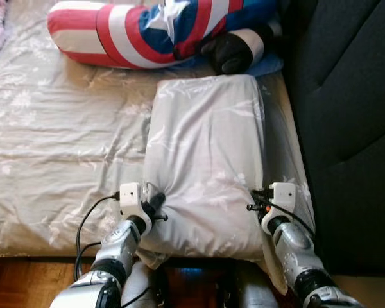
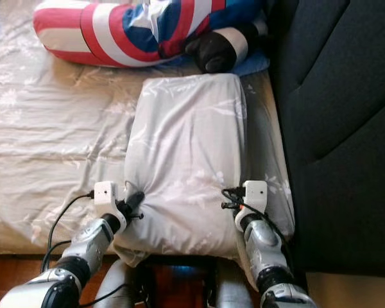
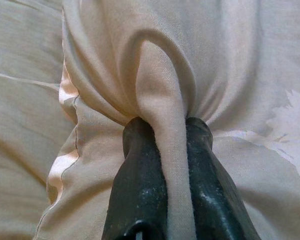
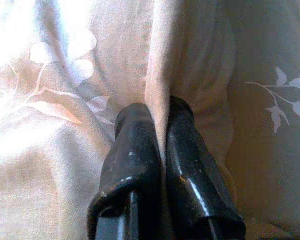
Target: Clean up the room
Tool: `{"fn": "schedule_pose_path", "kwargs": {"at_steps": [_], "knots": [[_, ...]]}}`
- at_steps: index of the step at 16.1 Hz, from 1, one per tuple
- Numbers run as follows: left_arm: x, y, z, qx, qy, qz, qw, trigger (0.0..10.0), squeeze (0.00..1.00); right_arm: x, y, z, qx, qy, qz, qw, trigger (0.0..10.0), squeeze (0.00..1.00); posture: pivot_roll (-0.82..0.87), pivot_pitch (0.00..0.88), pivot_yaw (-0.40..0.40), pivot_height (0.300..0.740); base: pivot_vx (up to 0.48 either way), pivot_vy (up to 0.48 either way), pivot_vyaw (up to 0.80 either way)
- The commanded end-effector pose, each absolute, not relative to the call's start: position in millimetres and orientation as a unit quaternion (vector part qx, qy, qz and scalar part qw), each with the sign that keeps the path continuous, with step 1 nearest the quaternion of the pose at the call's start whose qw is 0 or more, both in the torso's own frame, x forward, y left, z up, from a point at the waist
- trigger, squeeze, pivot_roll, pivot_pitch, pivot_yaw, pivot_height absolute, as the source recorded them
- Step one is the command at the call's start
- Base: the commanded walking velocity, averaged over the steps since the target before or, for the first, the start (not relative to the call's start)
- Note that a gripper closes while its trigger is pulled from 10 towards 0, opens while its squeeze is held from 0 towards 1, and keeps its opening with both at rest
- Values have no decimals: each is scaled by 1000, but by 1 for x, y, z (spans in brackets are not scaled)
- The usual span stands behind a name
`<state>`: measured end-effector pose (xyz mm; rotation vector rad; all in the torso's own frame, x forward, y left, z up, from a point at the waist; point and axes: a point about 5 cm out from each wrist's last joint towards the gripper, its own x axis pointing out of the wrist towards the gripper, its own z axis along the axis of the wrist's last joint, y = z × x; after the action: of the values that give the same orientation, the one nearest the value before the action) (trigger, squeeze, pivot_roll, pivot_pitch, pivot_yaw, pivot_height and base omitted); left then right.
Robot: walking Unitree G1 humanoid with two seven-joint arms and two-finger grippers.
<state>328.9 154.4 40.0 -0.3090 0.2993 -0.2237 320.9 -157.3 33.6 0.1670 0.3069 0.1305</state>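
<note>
A grey pillow (image 1: 205,160) with a pale leaf print lies lengthwise on the right side of the bed (image 1: 51,160), its near end at the bed's front edge. My left gripper (image 1: 155,204) is shut on a pinched fold of the pillow's cover at its near left corner; the fold runs between the two black fingers (image 3: 140,170). On the near right side, my right gripper (image 1: 256,200) is shut on another fold of the same cover, clamped between its fingers (image 4: 135,150).
A red, white and blue striped plush toy (image 1: 147,29) with a black hand lies across the head of the bed beyond the pillow. A dark upholstered panel (image 1: 346,128) rises along the right. Wooden floor (image 1: 19,282) shows below the bed's front edge.
</note>
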Motion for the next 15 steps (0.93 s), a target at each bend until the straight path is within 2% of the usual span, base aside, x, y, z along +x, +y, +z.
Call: {"fn": "schedule_pose_path", "kwargs": {"at_steps": [1,6,15], "knots": [[314,148,22,-152,179,-116,965,10000,0,304,-151,11,85,200,66,974,10000,0,-50,210,-21,671,0,0,0],[317,160,25,-149,172,-90,970,10000,0,302,-161,10,74,204,57,975,10000,0,-43,177,-17,736,0,0,0],[329,163,39,-150,148,-73,975,10000,0,309,-167,17,78,182,35,979,10000,0,-43,92,-25,740,0,0,0]]}}
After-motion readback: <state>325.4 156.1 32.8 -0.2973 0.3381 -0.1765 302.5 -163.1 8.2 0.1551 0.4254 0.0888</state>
